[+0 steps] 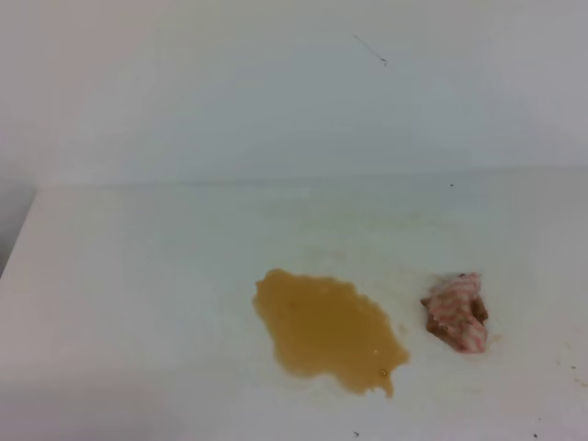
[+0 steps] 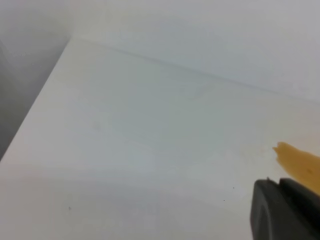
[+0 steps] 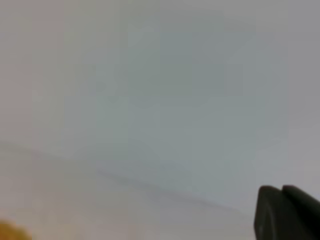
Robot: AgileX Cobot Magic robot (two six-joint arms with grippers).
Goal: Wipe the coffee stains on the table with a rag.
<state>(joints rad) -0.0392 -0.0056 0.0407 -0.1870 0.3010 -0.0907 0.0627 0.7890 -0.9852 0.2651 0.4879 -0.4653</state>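
The coffee stains (image 1: 326, 331) form one tan-brown blotch on the white table (image 1: 138, 276), a little right of centre and toward the front. To its right, a short gap away, lies the rag (image 1: 457, 312), a wadded pink-and-white striped lump with brown patches. Neither gripper appears in the exterior high view. In the left wrist view my left gripper (image 2: 279, 184) is at the bottom right, its dark fingers together and empty, with the stains' edge (image 2: 300, 165) just beyond it. In the blurred right wrist view my right gripper (image 3: 281, 190) is shut and holds nothing.
A plain pale wall (image 1: 276, 83) rises behind the table. The table's left edge (image 1: 18, 239) drops off to a dark gap. A few tiny dark specks (image 1: 537, 435) dot the front right. A blurred tan patch (image 3: 10, 232) sits low left in the right wrist view.
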